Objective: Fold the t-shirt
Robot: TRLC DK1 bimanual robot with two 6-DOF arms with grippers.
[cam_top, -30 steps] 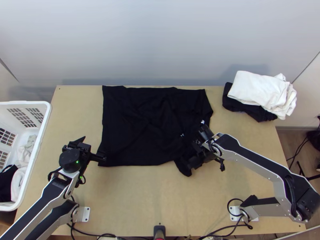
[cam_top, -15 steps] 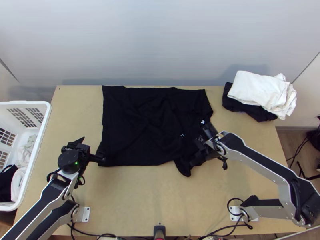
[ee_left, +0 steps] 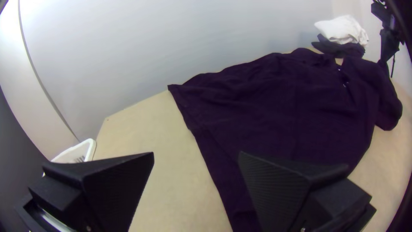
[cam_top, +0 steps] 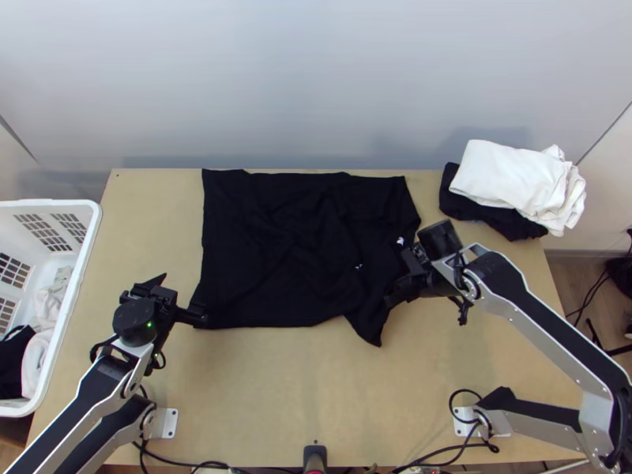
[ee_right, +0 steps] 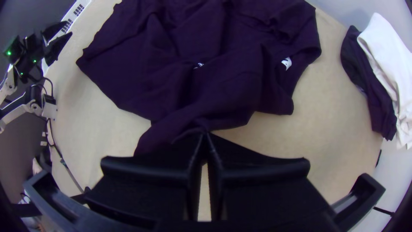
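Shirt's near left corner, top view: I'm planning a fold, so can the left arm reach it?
Probably yes: the left gripper is open close by that corner of the shirt, with nothing in the way.

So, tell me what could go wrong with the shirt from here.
The right pincer pinches the shirt near an edge with just its tips, so the cloth could slip out. The left pincer stands open and pins nothing down, so a pull might drag the whole shirt askew. The shirt's middle is rumpled; folding could trap creases.
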